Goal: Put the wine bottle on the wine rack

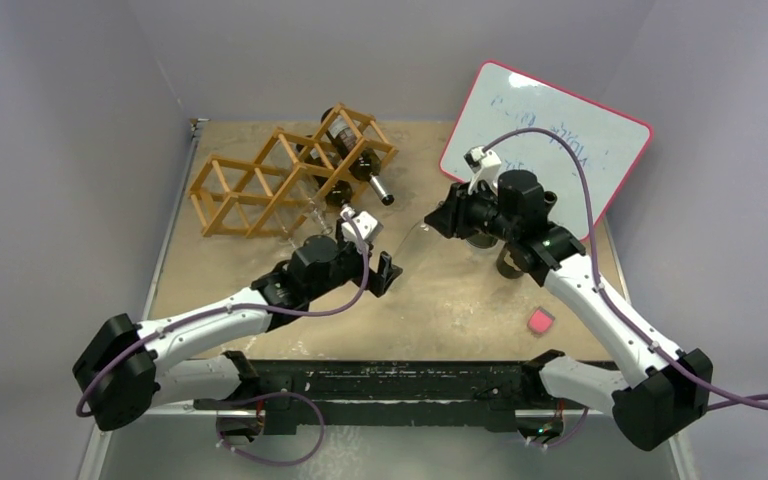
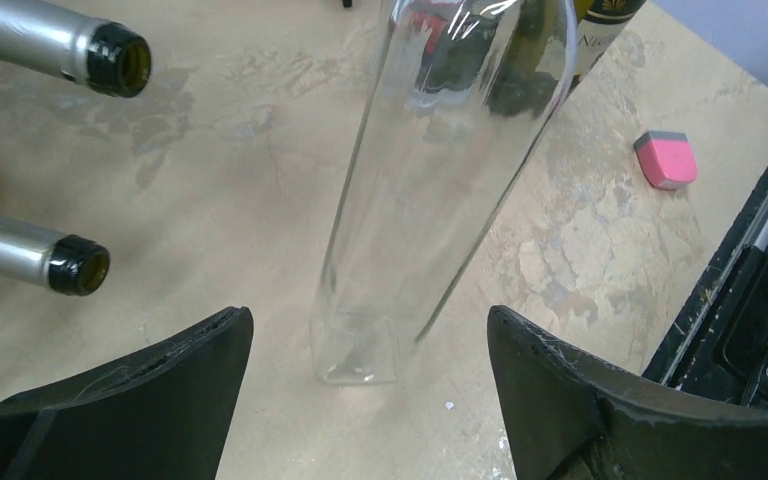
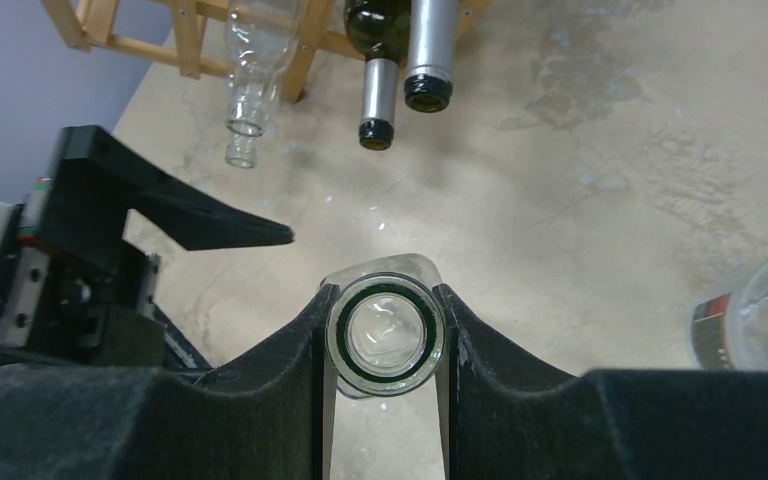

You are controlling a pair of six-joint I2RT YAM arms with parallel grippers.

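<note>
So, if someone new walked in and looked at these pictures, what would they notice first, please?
A clear glass bottle catches the eye first: it leans mid-table, the right gripper shut on its neck, its base just in front of the open left gripper. At the back left, the wooden wine rack already holds bottles, necks poking out; a whiteboard leans at the back right.

Bottles (image 1: 355, 150) lie in the wine rack (image 1: 260, 185). Right of it stands the clear bottle (image 2: 440, 180), perhaps tilted. The whiteboard (image 1: 550, 130) is farther right, the eraser (image 1: 539, 321) nearer.
</note>
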